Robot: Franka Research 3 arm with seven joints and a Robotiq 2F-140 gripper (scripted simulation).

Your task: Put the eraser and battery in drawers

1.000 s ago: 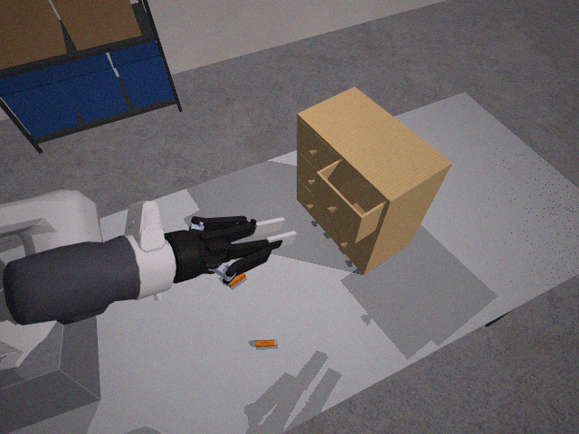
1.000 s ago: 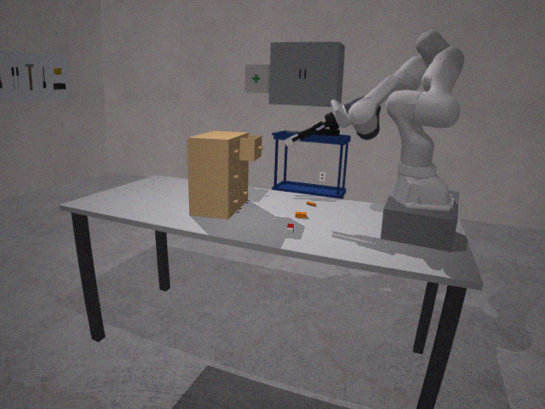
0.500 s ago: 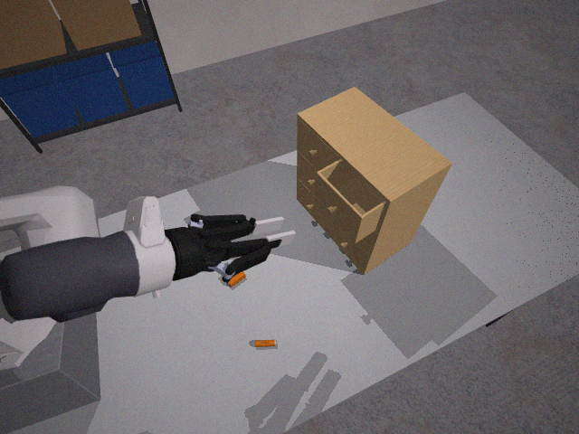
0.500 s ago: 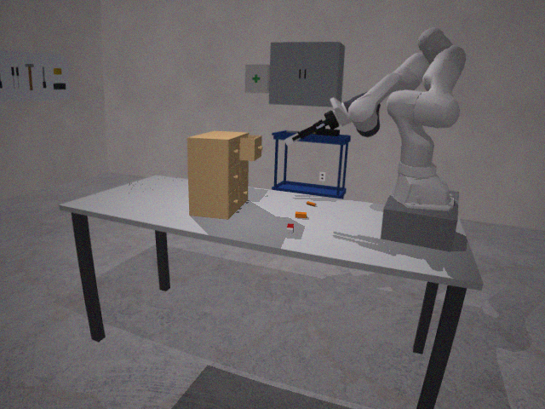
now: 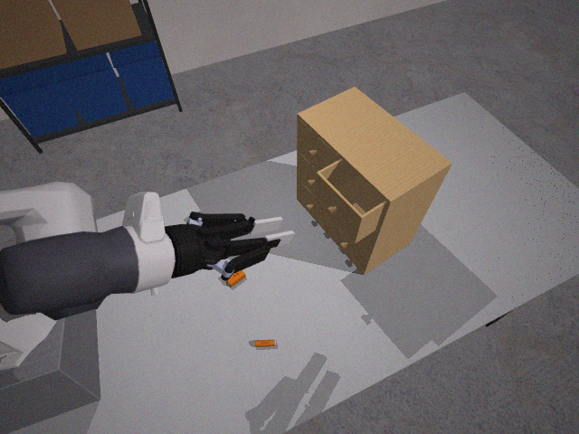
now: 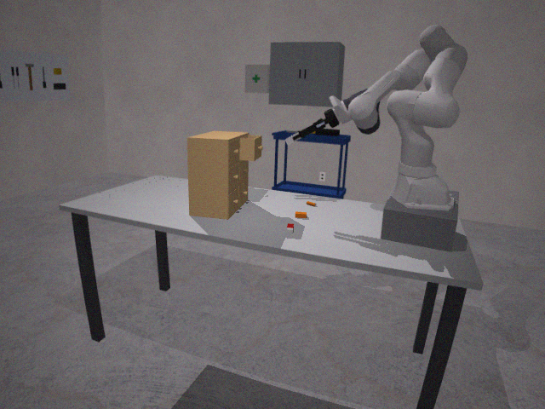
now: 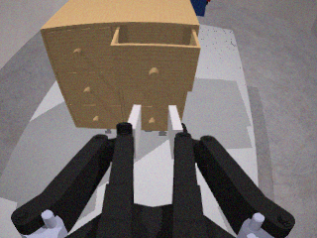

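Concrete-like grey floor point(image 5: 467, 61) point(image 6: 145, 299) point(image 7: 287, 74) surrounds the light-grey table point(image 5: 163, 373) point(image 6: 140, 220) point(image 7: 215, 64), whose dark legs appear in the exterior view. That view also includes a wall cabinet point(image 6: 306, 83) and a blue cart point(image 6: 317, 190) against a pale wall point(image 6: 175, 57).

Reference landmark: the wooden chest point(image 5: 374, 140) point(image 6: 209, 175) point(image 7: 119, 15), upright, fronts toward the robot arm point(image 5: 70, 270) point(image 6: 422, 106). Its top-row right drawer point(image 5: 343, 198) point(image 6: 251, 147) point(image 7: 156, 59) projects from the chest; the top-row left drawer point(image 5: 313, 145) point(image 7: 76, 50) sits in.

The exterior view shows a red-and-white block point(image 6: 290, 227) on the table, forward of the chest and toward its left side; the top view does not show it. The top view exposes the right drawer's interior, hidden in the exterior view. Which block is the eraser cannot be determined.

An orange cylinder point(image 5: 265, 343) point(image 6: 311, 204), apparently the AA battery, lies flat forward of the chest and toward its right side. Its long axis is oblique to the chest front; terminal direction is unreadable. An orange block point(image 5: 236, 278) point(image 6: 301, 215) lies forward of the chest, long axis roughly square to its front.

The gripper point(image 5: 273, 229) point(image 6: 289, 140) point(image 7: 155, 116) is raised above the table, forward of the chest and apart from it. Its fingers are partly separated, with nothing grasped.

The black jaws with pale flat fingertips point(image 5: 274, 229) point(image 6: 290, 140) sit slightly farther across in the exterior view, a little farther from the light-brown wooden chest point(image 5: 374, 140) point(image 6: 209, 174) point(image 7: 121, 74) in front of them. Behind the jaws, the white arm point(image 5: 153, 263) point(image 6: 439, 66) has its topmost joint a touch higher in that view. The arm's dark grey section point(image 5: 70, 268) point(image 6: 373, 121), also behind the jaws, lies shifted slightly toward the shelf side in the top view. Beneath the jaws' black linkage, a bit more of the orange block point(image 5: 236, 278) point(image 6: 301, 215) shows from above.
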